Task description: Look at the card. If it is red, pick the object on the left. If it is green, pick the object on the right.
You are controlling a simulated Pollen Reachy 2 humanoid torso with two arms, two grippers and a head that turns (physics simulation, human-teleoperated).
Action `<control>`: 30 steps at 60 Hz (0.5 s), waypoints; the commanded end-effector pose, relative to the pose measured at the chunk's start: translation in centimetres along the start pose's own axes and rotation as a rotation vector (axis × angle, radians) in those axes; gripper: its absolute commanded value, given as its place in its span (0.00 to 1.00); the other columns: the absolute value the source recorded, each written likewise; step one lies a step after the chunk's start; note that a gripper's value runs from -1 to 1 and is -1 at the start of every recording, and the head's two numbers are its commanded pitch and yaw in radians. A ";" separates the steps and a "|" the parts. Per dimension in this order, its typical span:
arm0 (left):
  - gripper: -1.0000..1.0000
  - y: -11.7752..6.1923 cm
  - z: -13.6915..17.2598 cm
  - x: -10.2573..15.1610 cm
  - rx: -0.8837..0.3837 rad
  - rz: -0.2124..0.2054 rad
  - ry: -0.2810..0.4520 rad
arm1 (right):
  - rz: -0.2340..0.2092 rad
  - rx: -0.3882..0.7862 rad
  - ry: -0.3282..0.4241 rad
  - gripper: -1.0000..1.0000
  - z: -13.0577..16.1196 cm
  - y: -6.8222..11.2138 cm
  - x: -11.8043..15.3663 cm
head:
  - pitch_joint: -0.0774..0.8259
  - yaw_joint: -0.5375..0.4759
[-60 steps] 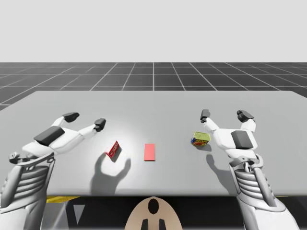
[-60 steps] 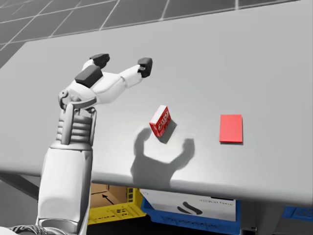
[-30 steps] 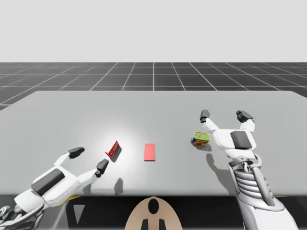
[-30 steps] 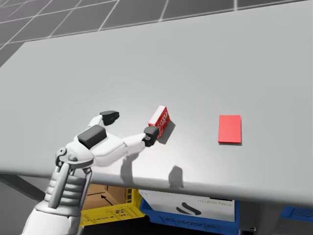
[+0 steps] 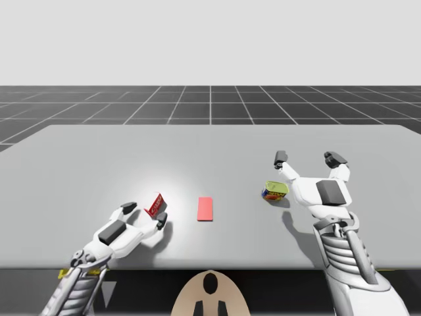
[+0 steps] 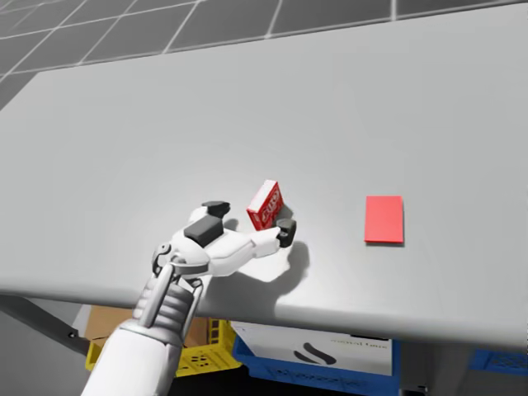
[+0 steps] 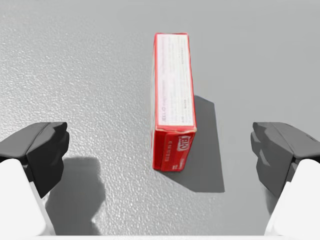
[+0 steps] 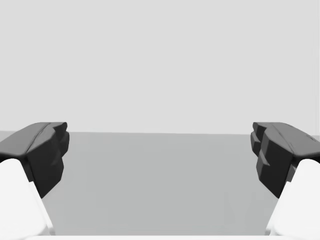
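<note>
Card (image 5: 205, 209): red, so the left object is indicated.
Left pincer (image 7: 160, 150): held apart astride red box (image 7: 172, 115).
Outstanding: clamping, lifting.

Table (image 5: 329, 141): red box (image 5: 156, 205), card (image 5: 205, 209), green can (image 5: 275, 191)

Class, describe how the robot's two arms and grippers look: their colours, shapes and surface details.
My left arm and right arm have smooth, plain white shells with ribbed grey wrists. My left gripper and right gripper are white and two-fingered, with dark grey blocky pads and a dark rectangular panel on the back of each.
</note>
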 end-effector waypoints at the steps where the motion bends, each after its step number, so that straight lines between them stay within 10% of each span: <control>1: 0.00 -0.5 -2.5 0.9 0.037 -0.011 0.005 | -0.014 -0.001 0.001 0.00 0.1 0.2 0.0 | 0.87 0.85; 11: 0.00 -0.8 -3.7 1.2 0.038 -0.022 0.015 | -0.016 -0.001 -0.003 0.00 0.2 0.2 0.2 | 0.87 0.84; 17: 0.95 -0.9 -3.8 0.7 0.046 -0.034 0.032 | -0.017 -0.001 -0.005 0.00 0.2 0.1 0.3 | 0.86 0.83; 30: 1.00 -1.0 -3.5 0.3 0.041 -0.044 0.051 | -0.023 -0.001 -0.010 0.00 0.3 0.1 0.4 | 0.84 0.84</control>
